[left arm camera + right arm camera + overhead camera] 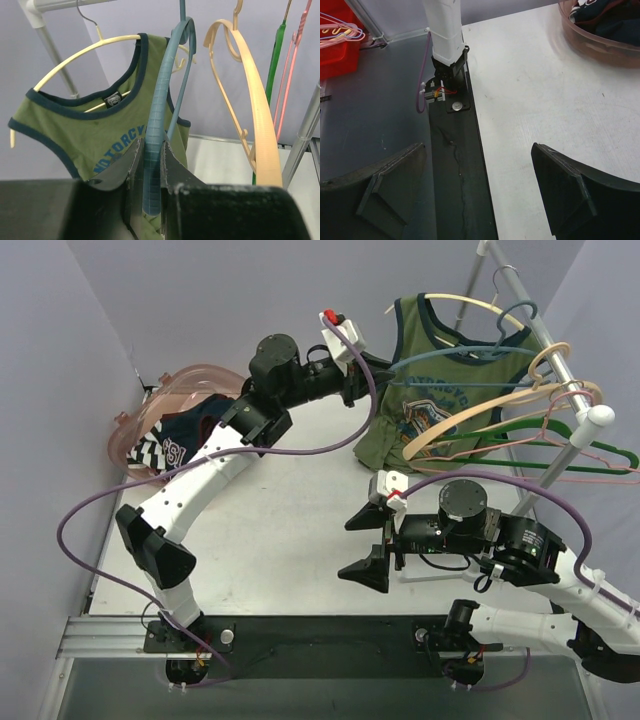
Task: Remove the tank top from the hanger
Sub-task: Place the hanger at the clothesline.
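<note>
1. Far left, the pink basket sits on the bench with other clothes in it. Nothing green has landed there.
2. The left gripper is up at the rack, its jaws clamped on the blue hanger. That hanger hangs just in front of the shirt and does not carry it.
3. The right gripper hovers low over the bench, well apart from the rack, with its jaws wide apart and holding nothing.
4. The tank top is still on the cream hanger, both shoulder straps looped round it, up on the rail. By the look of it the removal has not started, and the whole pull-off is left.
5. It cannot be told whether green cloth is pinched behind the blue hanger.
6. The left gripper's own body hides the shirt's hem in the wrist view.
7. Further right, the peach hanger and its neighbours overlap, so their hooks are hard to sort out.
</note>
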Robot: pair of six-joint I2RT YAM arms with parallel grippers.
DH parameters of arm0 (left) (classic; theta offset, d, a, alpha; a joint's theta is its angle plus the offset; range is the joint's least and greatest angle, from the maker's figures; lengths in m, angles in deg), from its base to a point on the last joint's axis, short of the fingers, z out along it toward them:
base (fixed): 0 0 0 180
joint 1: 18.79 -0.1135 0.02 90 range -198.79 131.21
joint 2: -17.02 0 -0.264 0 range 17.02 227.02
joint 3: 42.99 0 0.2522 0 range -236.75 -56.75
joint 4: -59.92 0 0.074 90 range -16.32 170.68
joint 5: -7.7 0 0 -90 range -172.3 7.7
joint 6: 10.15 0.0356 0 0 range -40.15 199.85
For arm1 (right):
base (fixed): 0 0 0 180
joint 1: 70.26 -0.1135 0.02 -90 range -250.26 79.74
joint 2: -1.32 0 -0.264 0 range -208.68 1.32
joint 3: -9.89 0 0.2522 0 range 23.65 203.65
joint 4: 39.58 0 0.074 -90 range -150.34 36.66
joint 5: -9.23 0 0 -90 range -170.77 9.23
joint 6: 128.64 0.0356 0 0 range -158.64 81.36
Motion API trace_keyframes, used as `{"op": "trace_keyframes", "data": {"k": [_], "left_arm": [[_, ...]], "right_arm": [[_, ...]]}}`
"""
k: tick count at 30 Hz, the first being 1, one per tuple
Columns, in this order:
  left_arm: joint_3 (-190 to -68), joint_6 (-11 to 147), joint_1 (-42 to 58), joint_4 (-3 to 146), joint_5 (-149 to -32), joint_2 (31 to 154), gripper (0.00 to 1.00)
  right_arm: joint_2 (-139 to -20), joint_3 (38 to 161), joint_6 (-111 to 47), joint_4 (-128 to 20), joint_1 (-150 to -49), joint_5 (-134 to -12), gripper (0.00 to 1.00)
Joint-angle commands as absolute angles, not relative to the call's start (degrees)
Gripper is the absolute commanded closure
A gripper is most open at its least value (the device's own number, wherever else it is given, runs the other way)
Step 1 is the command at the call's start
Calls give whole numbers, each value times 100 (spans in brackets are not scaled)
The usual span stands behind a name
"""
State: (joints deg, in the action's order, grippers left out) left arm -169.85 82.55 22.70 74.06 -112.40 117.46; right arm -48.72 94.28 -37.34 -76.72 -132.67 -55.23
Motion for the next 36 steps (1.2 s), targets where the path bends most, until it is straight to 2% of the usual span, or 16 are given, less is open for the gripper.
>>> {"op": "trace_keyframes", "data": {"k": [1,12,14,16,17,20,26,31,33,36], "left_arm": [[-17645,8258,2453,7219,-11016,12125,100],[-18103,8021,2761,7210,-10682,12802,100],[-17920,8011,2761,7184,-10445,12724,80],[-17700,8011,2761,7070,-10200,12592,52],[-17568,8011,2744,7034,-10137,12443,47],[-16954,8020,2630,6867,-9865,12040,38],[-14969,7249,1998,6183,-9907,10907,31],[-13342,6930,1233,5716,-10014,9921,4],[-12779,6991,1101,5803,-10049,9455,3],[-12268,7429,986,6285,-10111,8893,3]], "right_arm": [[-4852,9493,-3811,-7329,-13415,-5704,10],[-4676,9458,-3751,-7312,-13574,-6020,10],[-4676,9467,-3671,-7312,-13582,-6055,10],[-4667,9511,-3531,-7294,-13583,-6099,10],[-4658,9537,-3495,-7286,-13591,-6152,10],[-4693,9765,-3363,-7286,-13591,-6441,10],[-5088,10642,-3485,-7285,-13600,-7872,11],[-6017,11715,-4310,-7154,-13530,-9945,14],[-6379,12225,-4871,-6900,-13312,-10860,17],[-7117,12944,-4867,-6811,-12471,-11153,21]]}}
